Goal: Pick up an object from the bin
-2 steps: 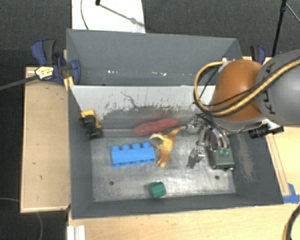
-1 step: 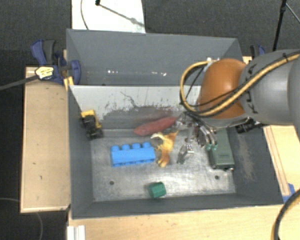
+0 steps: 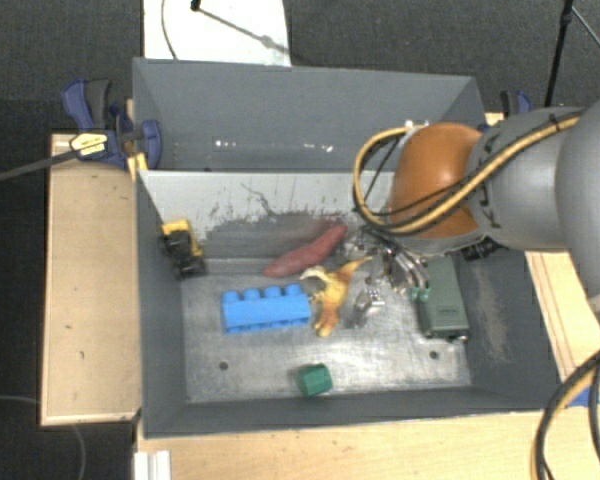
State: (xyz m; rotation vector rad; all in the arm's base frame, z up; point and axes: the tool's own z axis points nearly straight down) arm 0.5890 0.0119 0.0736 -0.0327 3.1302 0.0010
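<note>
My gripper [image 3: 378,286] is low in the middle of the bin, its metal body showing below the arm's orange cover. Right beside it on the left lies a yellow toy figure [image 3: 328,293], touching or nearly touching the gripper. A maroon, sweet-potato-shaped thing [image 3: 307,252] lies just behind the yellow one, toward the back wall. A blue toy brick [image 3: 265,308] with studs on top lies left of the yellow figure. On the gripper's right rests a dark grey-green rectangular block [image 3: 444,300].
A small green cube [image 3: 313,379] sits near the bin's front wall. A yellow and black toy vehicle [image 3: 181,247] stands in the back left corner. The arm and its cables cover the bin's right back part.
</note>
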